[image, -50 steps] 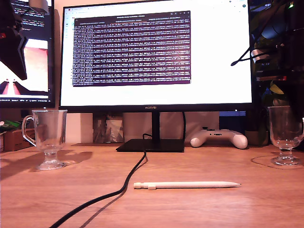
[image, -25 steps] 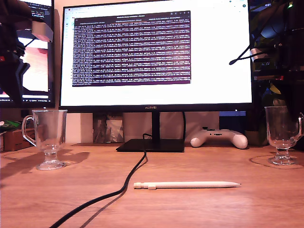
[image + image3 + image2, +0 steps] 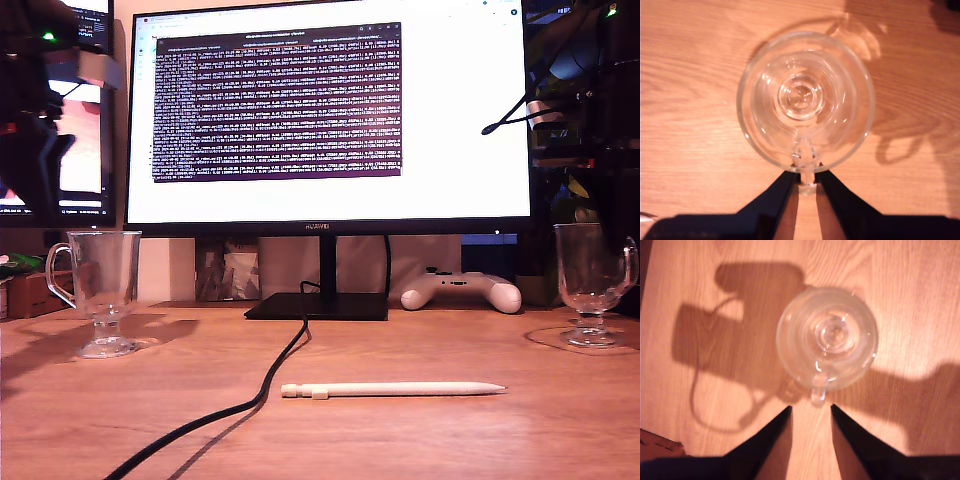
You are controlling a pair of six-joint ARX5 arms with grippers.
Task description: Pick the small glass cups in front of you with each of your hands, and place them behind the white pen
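Glass loop pinched: our second gripper [image 3: 806, 175] clamps its dark wedge fingers on the handle of the footed cup [image 3: 805, 95] at the exterior view's right. Our first gripper [image 3: 811, 407] hangs above the other cup [image 3: 827, 337], jaws apart, touching nothing. Between the cups, on the wood-grain desk [image 3: 450, 440], lie the slim white pen [image 3: 392, 389] and a black cable [image 3: 250, 405].

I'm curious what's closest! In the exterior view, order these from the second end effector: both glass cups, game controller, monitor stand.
1. The glass cup: my second end effector is shut on its handle, at the exterior view's right.
2. The game controller: next along, toward the middle.
3. The monitor stand: centre.
4. The other glass cup: far off at the exterior view's left.
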